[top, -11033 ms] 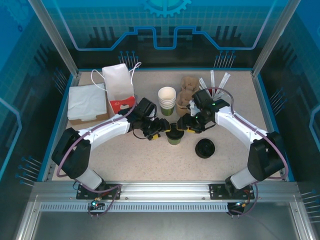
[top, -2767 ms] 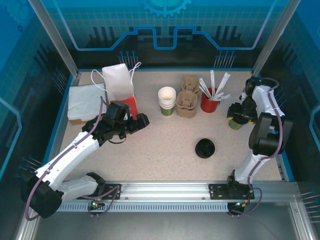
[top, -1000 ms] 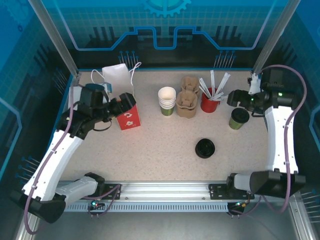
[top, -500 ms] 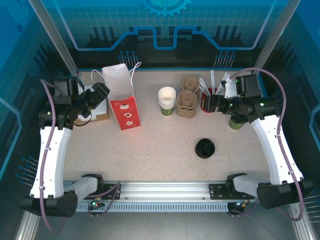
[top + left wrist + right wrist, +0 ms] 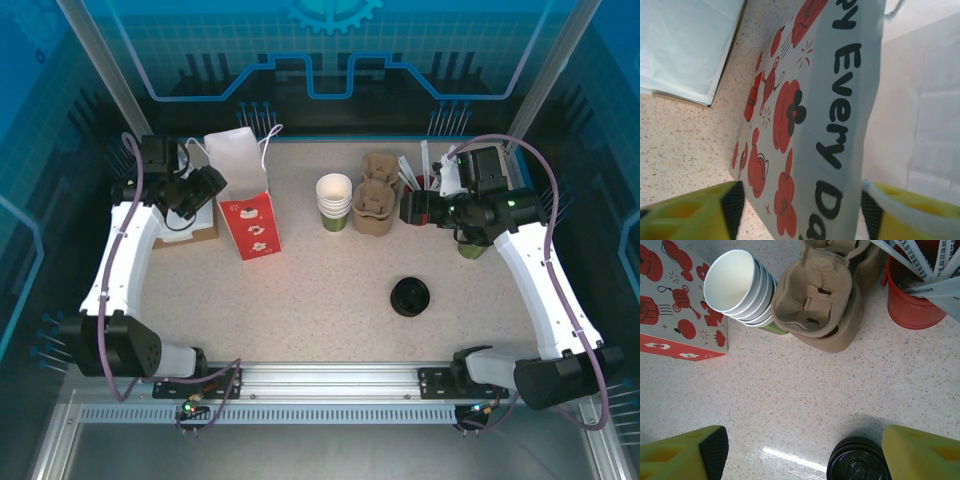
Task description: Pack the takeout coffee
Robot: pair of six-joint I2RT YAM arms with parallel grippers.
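Observation:
The takeout coffee stands at the right of the table, its top mostly hidden under my right arm. Left of it, my right gripper hangs open beside the red cup, with nothing between its fingers. The red-and-white paper bag stands upright with its mouth open at the back left. My left gripper is at the bag's left side. In the left wrist view its jaws straddle the bag; the left pad stands off the paper.
A stack of lidless cups, cardboard cup carriers and a red cup of stirrers line the back. Loose black lids lie mid-table, near my right finger. A napkin box sits left of the bag.
My left gripper has come in against the bag and its jaws have narrowed around it. My right gripper has drifted left, away from the coffee.

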